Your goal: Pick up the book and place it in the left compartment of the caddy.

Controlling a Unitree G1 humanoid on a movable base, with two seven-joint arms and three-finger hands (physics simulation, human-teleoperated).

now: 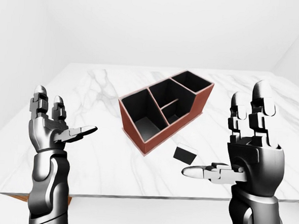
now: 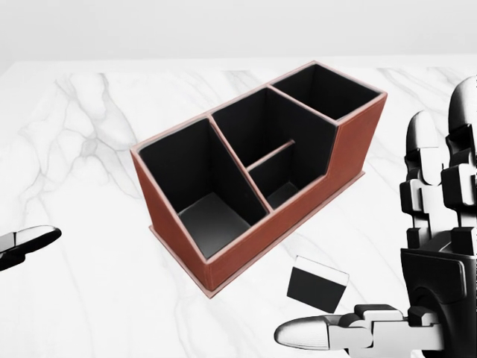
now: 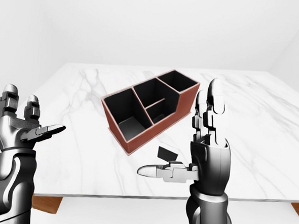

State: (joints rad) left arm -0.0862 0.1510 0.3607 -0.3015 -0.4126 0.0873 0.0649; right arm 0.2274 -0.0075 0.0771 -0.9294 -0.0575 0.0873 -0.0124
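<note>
Both hands empty: left hand (image 1: 51, 129) and right hand (image 1: 251, 151) raised with palms inward, fingers spread, thumbs out, touching nothing. The book (image 2: 317, 283) stands on the marble table (image 1: 91, 154) on the near side of the caddy (image 2: 261, 190), just off its long near wall, right of the left compartment (image 2: 195, 190). It looks small, thin and stiff, black cover with white page edges, probably light. I judge a smooth cover could slip, so I'd pinch across both flat faces near the top edge with my right fingers. The left compartment is open-topped and deep, and its rim is lower than the far right one. Bare table all round the book; near table edge sits below my hands, so there's room to approach from the right.
</note>
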